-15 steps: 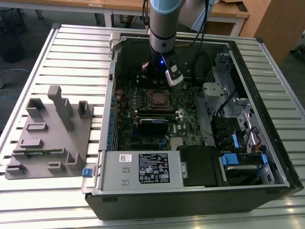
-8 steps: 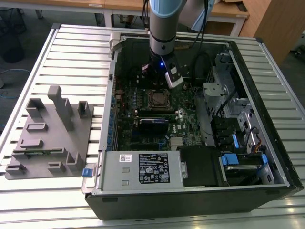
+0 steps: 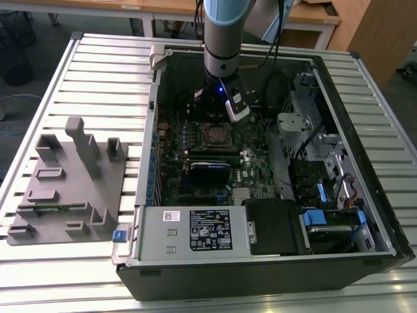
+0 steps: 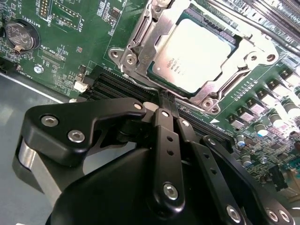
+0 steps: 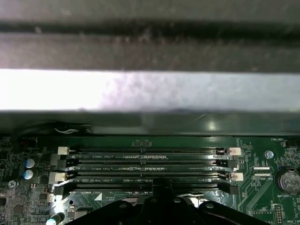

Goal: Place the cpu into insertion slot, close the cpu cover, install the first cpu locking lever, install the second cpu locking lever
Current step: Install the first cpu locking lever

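Observation:
The cpu point(image 4: 194, 54), with a dull silvery top, lies flat in the insertion slot point(image 3: 217, 135) on the green board. The silvery cpu cover point(image 4: 140, 35) is folded down, framing the chip's edges. A thin metal locking lever point(image 4: 140, 84) runs along the socket edge closest to my fingers. My black gripper point(image 4: 167, 99) is shut, and its tips meet right at that lever beside the socket; whether they pinch it I cannot tell. In the exterior view the gripper point(image 3: 219, 114) hangs inside the open computer case just behind the socket. The gripper's tip point(image 5: 161, 186) sits in front of the memory slots.
Long black memory slots point(image 5: 150, 166) lie between the socket and the case wall point(image 5: 150, 89). A coin battery point(image 4: 18, 37) sits on the board. The power supply point(image 3: 195, 231), drive bays point(image 3: 326, 189) and a black card point(image 3: 210, 171) crowd the case. A grey fixture point(image 3: 65, 182) stands at the exterior view's left.

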{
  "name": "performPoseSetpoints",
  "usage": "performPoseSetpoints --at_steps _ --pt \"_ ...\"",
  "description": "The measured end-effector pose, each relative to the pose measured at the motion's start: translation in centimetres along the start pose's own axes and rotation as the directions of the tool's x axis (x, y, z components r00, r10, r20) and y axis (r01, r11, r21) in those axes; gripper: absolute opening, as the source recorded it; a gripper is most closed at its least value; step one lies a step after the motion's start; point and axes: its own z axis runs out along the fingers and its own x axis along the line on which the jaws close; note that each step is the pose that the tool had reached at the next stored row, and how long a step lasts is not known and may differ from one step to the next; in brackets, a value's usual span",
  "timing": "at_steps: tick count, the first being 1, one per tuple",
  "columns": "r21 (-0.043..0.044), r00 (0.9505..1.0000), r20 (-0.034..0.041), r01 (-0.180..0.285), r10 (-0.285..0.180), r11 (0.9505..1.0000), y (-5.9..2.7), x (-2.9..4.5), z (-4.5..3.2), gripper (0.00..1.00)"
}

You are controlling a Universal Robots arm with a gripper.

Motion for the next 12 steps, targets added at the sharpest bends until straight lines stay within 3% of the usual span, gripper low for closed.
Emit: performPoseSetpoints --at_steps 12 --pt "0.0007 1.0 -0.0004 0.0 0.0 1.0 -0.01 0.01 -0.01 0.1"
